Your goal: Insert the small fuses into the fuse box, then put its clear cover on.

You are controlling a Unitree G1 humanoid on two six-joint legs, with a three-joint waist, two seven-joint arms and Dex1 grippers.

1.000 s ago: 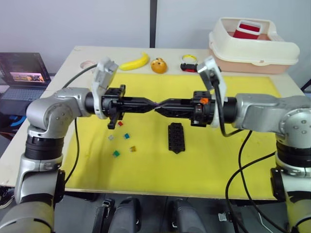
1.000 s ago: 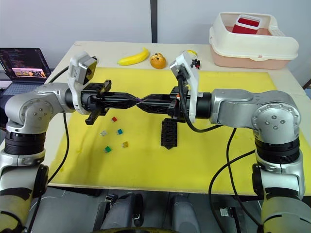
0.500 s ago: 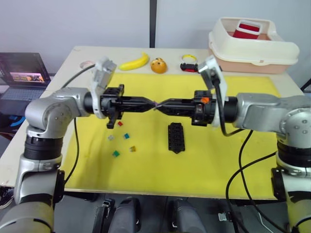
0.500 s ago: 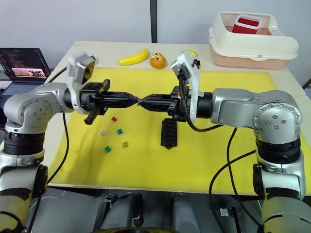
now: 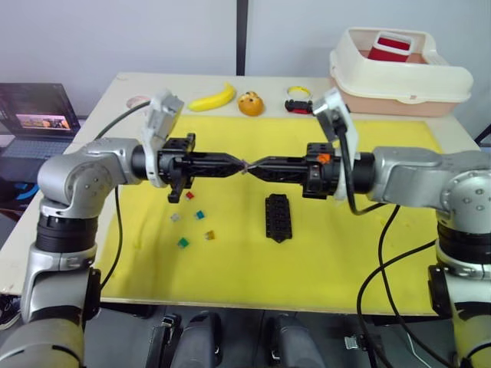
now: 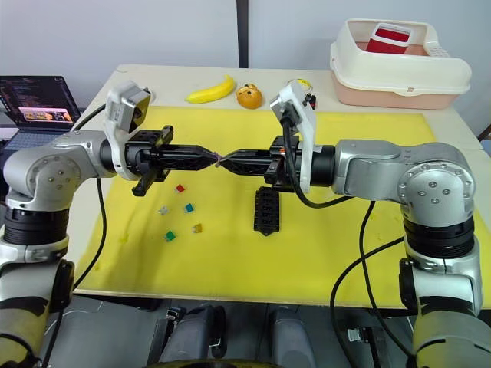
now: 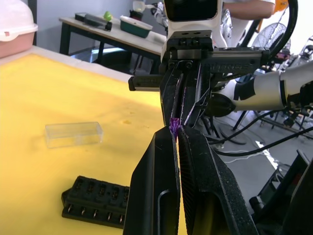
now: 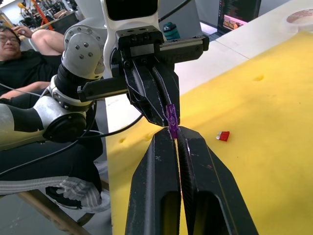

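Left eye view: the two arms meet tip to tip in the air above the yellow mat, a little up-table from the fuse box. The left gripper and the right gripper are both pinched down on the same purple fuse, so this looks like a hand-over or a re-grip in mid-air.

From where I stand, the thing to get right is the order: one side has to have a firm, square hold on the fuse body before the other lets go, and the letting go should be small and slow so the piece isn't flicked off. Whichever arm keeps it wants the blades pointing free, ready for a slot.

In the left wrist view the fuse sits right at the tips of the left fingers, with the right fingers closing on it from the far side. The right wrist view shows the same: purple sliver caught between the two sets of tips.

The fuse box lies flat on the mat, its slots seemingly unfilled. Left of it lie the loose fuses, well apart from the box. The clear cover rests on the mat beyond the box in the left wrist view, not touching it.
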